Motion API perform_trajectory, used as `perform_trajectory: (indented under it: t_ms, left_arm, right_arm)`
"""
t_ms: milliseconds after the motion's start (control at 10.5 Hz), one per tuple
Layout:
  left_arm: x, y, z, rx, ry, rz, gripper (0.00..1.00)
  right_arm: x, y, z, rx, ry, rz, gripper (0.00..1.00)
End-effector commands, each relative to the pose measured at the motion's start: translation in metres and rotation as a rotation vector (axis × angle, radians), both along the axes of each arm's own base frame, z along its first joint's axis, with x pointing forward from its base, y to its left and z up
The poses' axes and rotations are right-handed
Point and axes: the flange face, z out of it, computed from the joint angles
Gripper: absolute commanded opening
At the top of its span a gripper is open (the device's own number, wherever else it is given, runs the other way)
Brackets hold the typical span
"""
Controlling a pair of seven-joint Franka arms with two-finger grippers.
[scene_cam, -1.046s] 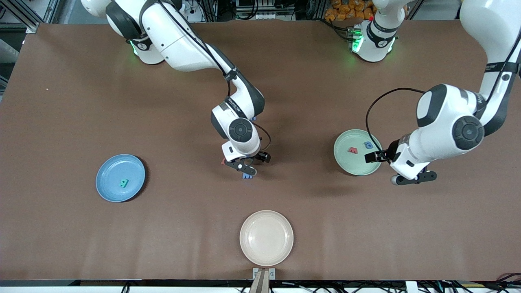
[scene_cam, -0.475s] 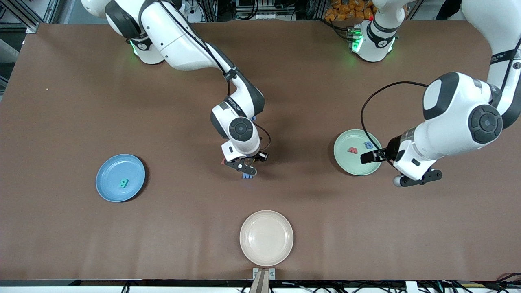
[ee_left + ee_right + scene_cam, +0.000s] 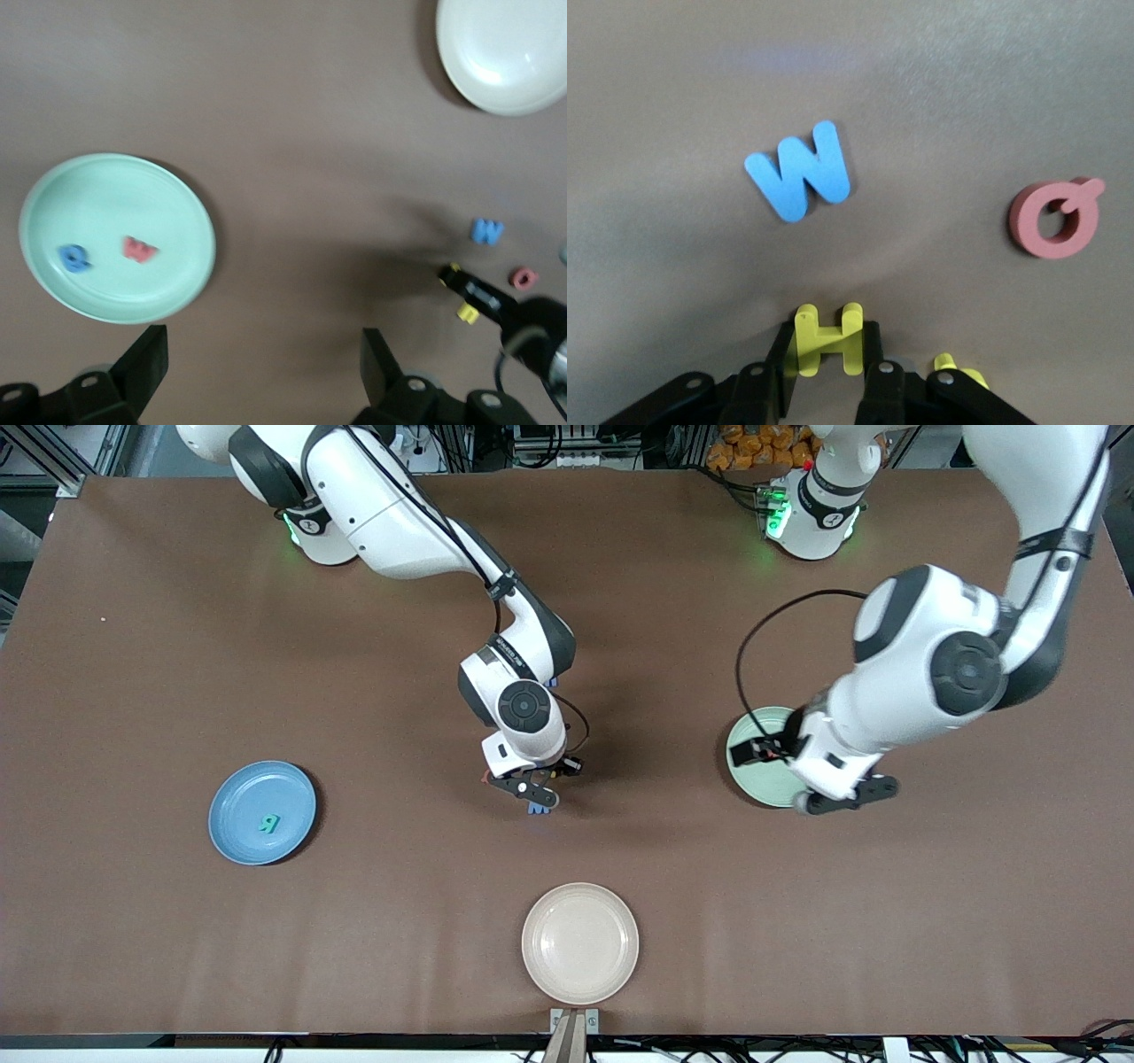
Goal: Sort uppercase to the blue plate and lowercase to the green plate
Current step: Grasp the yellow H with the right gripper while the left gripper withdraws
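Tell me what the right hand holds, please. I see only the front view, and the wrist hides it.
Observer: The right hand, low over the table, is shut on the yellow H.
Operator: Which letters lie loose beside it?
Observer: The blue W and the red Q lie flat on the table, apart from each other.
Operator: The left arm covers the green plate. What is in it?
Observer: The green plate holds a blue a and a red w. The open left hand hangs near its edge.
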Motion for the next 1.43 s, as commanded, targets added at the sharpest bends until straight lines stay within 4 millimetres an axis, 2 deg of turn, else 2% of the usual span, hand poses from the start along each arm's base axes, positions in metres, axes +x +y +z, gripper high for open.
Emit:
perform_trajectory:
  t_ms: [0,95,380,475,666,856,951,1046,1141,1331]
  left_arm:
    - [-0.013,-0.041,-0.019,-0.004,0.039,-0.031,0.96]
    - [-0.016,-0.056,-0.019,-0.013,0.029,-0.044,0.96]
    - [-0.022,-0.085,-0.024,-0.044,-0.005,-0.073,0.96]
    - [-0.021,-0.096,-0.03,-0.068,-0.037,-0.072,0.95]
    - [-0.028,-0.123,-0.057,-0.037,-0.051,-0.081,0.94]
    - [-0.042,-0.161,-0.091,0.047,-0.117,-0.078,0.94]
    - [-0.043,-0.169,-0.103,0.058,-0.138,-0.069,0.91]
    - [-0.041,-0.18,-0.107,0.048,-0.146,-0.053,0.91]
    - [-0.046,-0.199,-0.109,0.048,-0.16,-0.061,0.91]
    - [-0.063,-0.227,-0.135,0.104,-0.234,-0.071,0.91]
  right_arm:
    - [0.018,-0.024,0.019,-0.017,0.005,0.034,0.0]
    - [0.03,-0.042,0.032,-0.019,0.026,0.041,0.0]
    - [0.049,-0.078,0.065,-0.016,0.063,0.076,0.0]
    - [0.055,-0.091,0.072,-0.016,0.075,0.097,0.0]
    - [0.065,-0.115,0.085,-0.015,0.096,0.144,0.0]
    - [0.079,-0.154,0.098,-0.007,0.13,0.226,0.0]
    - [0.086,-0.175,0.105,0.0,0.142,0.259,0.0]
    - [0.091,-0.197,0.107,0.003,0.161,0.304,0.0]
    - [0.096,-0.22,0.107,0.01,0.165,0.352,0.0]
    - [0.1,-0.27,0.106,-0.003,0.171,0.459,0.0]
